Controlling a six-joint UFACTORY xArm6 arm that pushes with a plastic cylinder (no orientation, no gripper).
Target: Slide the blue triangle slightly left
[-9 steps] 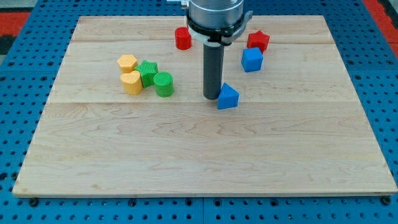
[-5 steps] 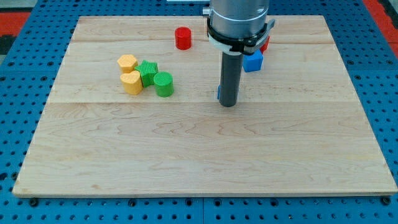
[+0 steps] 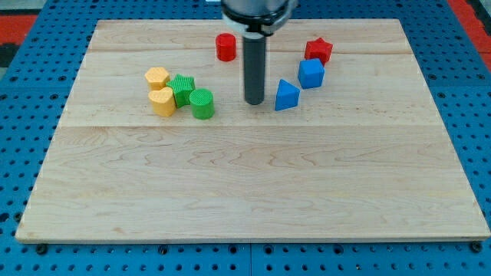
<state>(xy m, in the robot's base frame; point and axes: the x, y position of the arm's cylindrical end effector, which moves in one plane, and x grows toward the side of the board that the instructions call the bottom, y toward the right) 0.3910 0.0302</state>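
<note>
The blue triangle lies on the wooden board, right of centre in the upper half. My tip stands just to its left, a small gap apart from it. The dark rod rises from there to the view's top. A blue cube sits just up and right of the triangle.
A red star-like block lies above the blue cube. A red cylinder stands near the view's top. At the left is a cluster: two yellow blocks, a green ridged block and a green cylinder.
The blue triangle has moved up and slightly right, closer to the blue cube. My tip swung right in front of it, then back left and up, ending at its left side.
</note>
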